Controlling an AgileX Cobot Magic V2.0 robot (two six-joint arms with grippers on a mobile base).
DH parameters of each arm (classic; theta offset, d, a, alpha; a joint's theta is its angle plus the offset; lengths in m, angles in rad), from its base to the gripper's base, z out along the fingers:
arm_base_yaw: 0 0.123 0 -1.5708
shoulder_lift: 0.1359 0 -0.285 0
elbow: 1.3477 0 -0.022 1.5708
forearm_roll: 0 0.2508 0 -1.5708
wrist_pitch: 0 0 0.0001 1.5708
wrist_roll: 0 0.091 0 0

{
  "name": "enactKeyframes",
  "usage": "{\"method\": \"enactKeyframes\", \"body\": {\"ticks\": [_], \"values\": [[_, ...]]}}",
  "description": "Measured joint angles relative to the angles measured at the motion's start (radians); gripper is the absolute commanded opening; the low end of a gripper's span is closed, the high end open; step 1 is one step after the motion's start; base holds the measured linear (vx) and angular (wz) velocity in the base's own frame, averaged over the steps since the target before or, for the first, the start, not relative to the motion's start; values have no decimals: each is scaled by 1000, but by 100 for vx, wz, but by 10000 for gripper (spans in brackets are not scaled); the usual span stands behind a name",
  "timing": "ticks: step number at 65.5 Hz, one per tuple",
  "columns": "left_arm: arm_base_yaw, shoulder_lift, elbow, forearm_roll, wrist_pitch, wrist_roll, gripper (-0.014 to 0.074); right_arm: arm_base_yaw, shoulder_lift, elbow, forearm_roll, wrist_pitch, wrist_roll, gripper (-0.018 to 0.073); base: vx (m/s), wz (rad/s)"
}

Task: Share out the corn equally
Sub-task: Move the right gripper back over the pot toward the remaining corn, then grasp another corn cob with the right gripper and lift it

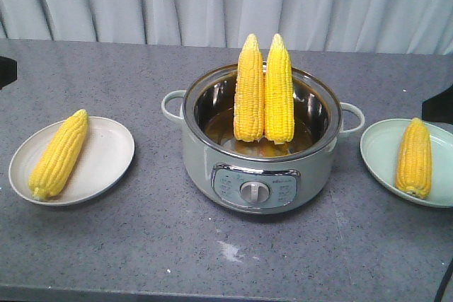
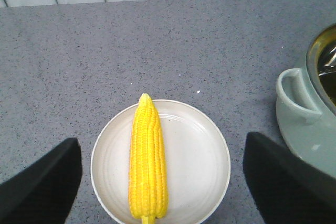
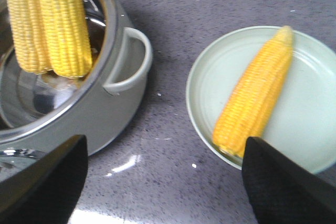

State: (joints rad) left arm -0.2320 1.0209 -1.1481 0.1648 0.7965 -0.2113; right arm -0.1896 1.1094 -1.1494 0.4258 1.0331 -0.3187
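Two cobs of corn point(image 1: 264, 91) stand upright side by side in the open pot point(image 1: 258, 175) at the table's middle, and they show again as corn point(image 3: 50, 22) in the right wrist view. One cob point(image 1: 59, 154) lies on the white plate point(image 1: 106, 157) at left. Another cob point(image 1: 414, 158) lies on the pale green plate point(image 1: 375, 153) at right. My left gripper point(image 2: 165, 182) hangs open off to the side of the white plate point(image 2: 199, 166), its cob point(image 2: 148, 163) untouched. My right gripper point(image 3: 165, 179) is open, off to the right.
The pot point(image 2: 310, 108) has a handle on each side and a dial panel point(image 1: 255, 190) facing front. A grey curtain point(image 1: 226, 1) closes off the back of the speckled grey table point(image 1: 141, 245). Dark arm parts point(image 1: 440, 104) show at both side edges.
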Motion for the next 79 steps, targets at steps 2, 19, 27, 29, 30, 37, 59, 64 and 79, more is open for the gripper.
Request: {"method": "enactKeyframes", "body": {"ticks": [2, 19, 27, 29, 30, 37, 59, 64, 79], "values": [[0, 0, 0, 0, 0, -3, 587, 3, 17, 0, 20, -4, -15, 580, 0, 0], [0, 0, 0, 0, -6, -9, 587, 176, 186, -68, 47, -72, -56, 580, 0, 0], [0, 0, 0, 0, -6, -10, 587, 263, 279, -176, 48, -105, -43, 580, 0, 0], [0, 0, 0, 0, -6, -10, 587, 284, 306, -211, 45, -112, -36, 580, 0, 0], [0, 0, 0, 0, -6, -10, 587, 292, 317, -225, 43, -115, -31, 580, 0, 0], [0, 0, 0, 0, -6, -10, 587, 348, 414, -338, 5, -122, -4, 580, 0, 0], [0, 0, 0, 0, -6, -10, 587, 449, 670, -546, -54, -125, 41, 580, 0, 0], [0, 0, 0, 0, -6, -10, 587, 454, 701, -559, -61, -141, 45, 580, 0, 0], [0, 0, 0, 1, -6, -10, 587, 454, 742, -561, -107, -193, 83, 557, 0, 0]]}}
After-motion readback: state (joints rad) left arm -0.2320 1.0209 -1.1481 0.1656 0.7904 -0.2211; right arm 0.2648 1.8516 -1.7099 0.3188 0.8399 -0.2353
